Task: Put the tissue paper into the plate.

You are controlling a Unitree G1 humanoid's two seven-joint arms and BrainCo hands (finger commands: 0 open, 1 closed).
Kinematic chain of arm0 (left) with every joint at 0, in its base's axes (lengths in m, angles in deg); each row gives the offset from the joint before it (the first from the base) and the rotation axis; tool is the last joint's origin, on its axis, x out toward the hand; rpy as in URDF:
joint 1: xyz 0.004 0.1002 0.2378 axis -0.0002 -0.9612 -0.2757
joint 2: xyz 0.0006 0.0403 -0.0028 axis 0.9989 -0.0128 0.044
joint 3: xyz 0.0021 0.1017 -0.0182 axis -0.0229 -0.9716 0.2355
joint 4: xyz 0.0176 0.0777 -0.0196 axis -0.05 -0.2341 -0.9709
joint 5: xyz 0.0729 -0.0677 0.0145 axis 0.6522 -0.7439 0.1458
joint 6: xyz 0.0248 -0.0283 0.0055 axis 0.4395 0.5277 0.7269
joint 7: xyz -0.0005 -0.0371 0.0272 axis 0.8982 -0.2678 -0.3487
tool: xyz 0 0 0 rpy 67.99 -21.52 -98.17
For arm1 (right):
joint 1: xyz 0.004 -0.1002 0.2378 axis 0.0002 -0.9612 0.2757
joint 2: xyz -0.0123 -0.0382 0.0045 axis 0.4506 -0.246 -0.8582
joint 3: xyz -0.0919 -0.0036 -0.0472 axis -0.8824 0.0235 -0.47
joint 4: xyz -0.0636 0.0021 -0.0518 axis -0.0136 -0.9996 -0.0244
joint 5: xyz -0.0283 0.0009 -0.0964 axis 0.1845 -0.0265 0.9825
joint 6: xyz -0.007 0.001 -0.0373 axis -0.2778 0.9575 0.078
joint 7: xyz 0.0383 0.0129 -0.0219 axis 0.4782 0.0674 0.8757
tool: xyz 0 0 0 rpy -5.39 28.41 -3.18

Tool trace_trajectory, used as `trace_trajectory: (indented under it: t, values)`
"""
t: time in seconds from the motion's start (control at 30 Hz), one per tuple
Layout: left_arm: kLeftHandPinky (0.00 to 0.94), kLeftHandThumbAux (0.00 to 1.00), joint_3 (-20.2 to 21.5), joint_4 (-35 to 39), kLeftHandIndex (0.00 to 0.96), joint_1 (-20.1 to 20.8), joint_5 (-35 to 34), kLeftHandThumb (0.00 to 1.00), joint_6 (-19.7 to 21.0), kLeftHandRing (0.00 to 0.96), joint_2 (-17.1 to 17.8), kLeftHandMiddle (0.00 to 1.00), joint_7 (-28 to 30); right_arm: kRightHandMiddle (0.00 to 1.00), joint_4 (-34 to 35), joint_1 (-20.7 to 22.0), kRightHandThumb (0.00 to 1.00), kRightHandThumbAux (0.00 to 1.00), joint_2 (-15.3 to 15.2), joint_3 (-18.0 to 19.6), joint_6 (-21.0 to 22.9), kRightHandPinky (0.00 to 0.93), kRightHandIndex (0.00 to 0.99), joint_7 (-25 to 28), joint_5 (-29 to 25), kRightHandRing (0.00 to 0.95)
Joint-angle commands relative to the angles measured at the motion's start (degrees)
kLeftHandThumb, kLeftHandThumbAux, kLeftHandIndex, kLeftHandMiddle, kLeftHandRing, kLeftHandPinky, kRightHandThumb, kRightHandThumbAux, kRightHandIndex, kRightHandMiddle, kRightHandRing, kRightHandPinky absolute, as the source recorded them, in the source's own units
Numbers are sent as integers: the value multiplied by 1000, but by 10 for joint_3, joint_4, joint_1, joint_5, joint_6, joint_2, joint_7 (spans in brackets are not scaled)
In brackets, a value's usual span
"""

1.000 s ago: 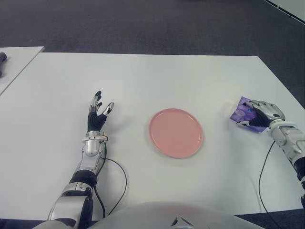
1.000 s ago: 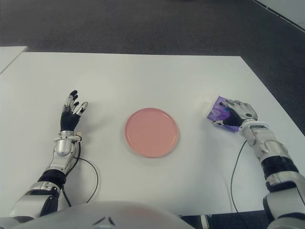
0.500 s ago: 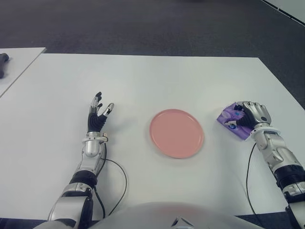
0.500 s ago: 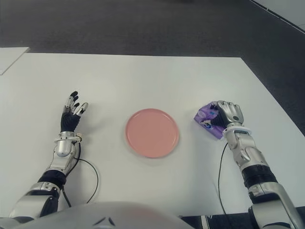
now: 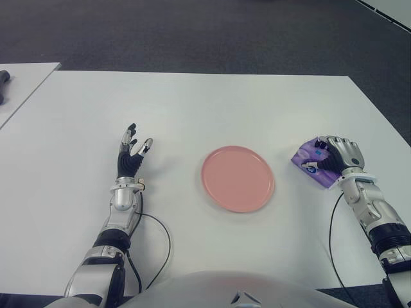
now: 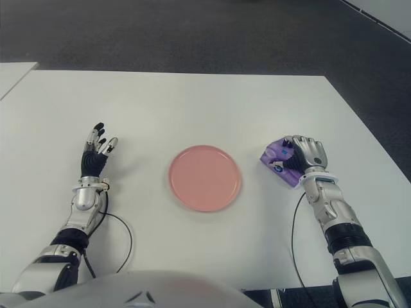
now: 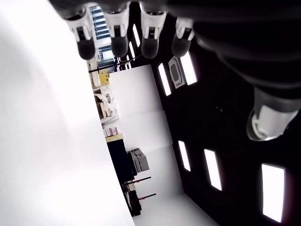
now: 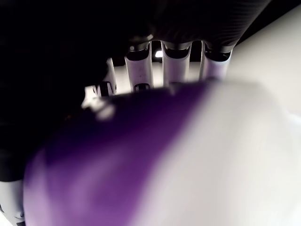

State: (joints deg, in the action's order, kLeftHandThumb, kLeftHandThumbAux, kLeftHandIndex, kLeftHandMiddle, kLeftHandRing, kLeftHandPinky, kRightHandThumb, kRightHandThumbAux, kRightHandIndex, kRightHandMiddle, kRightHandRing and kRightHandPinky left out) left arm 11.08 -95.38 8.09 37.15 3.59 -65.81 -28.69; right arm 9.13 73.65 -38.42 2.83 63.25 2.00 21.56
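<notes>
A purple tissue packet [image 5: 309, 158] is held in my right hand [image 5: 332, 158], whose fingers curl over it just right of the pink plate [image 5: 238, 178]. The packet fills the right wrist view as purple tissue packet [image 8: 141, 160] with fingers [image 8: 138, 70] wrapped around its far side. The round plate lies bare at the middle of the white table [image 5: 205, 102]. My left hand [image 5: 131, 154] shows to the left of the plate, fingers spread and holding nothing.
A second white table [image 5: 19, 80] stands at the far left with a dark object [image 5: 3, 78] at its edge. Cables [image 5: 157, 234] trail from both wrists across the table. Dark carpet lies beyond the far edge.
My right hand has carried the tissue packet leftward, from near the table's right edge toward the plate. Over the last half second it barely moved. The left hand stayed still.
</notes>
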Motion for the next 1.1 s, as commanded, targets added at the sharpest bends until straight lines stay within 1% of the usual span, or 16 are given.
trace_trajectory:
  t: [0.03,0.27,0.47,0.63,0.8,0.87,0.93,1.1]
  values:
    - [0,442,-2,-10,0,-20,3,0,7,0,-12,0,-2,484,-29,-39,951,662,31,-25,-22,775,372,26,-8,532]
    - [0,453,-2,-10,0,-17,2,0,12,0,-15,0,-3,489,-59,-28,951,662,41,-22,-32,797,372,8,-14,528]
    - [0,459,2,-15,0,-15,-2,0,8,0,-18,0,-4,493,-71,-26,952,662,52,-11,-38,819,373,-14,-28,527]
    - [0,453,2,-14,0,-16,1,0,9,0,-19,0,-7,496,-60,-34,952,661,66,8,-43,836,375,-41,-47,528]
    - [0,452,1,-11,0,-17,3,0,15,0,-20,0,-7,497,-49,-27,952,661,74,23,-45,803,376,-51,-59,528]
    - [0,451,0,-9,0,-17,3,0,17,0,-20,0,-6,497,9,-23,952,661,63,40,-31,792,376,-34,-66,527]
    - [0,449,0,-8,0,-17,2,0,19,0,-20,0,-5,497,47,-21,952,661,56,55,-27,790,376,-33,-68,526]
    - [0,447,1,-7,0,-17,2,0,19,0,-21,0,-5,497,96,-31,952,661,59,82,-40,803,377,-49,-69,525]
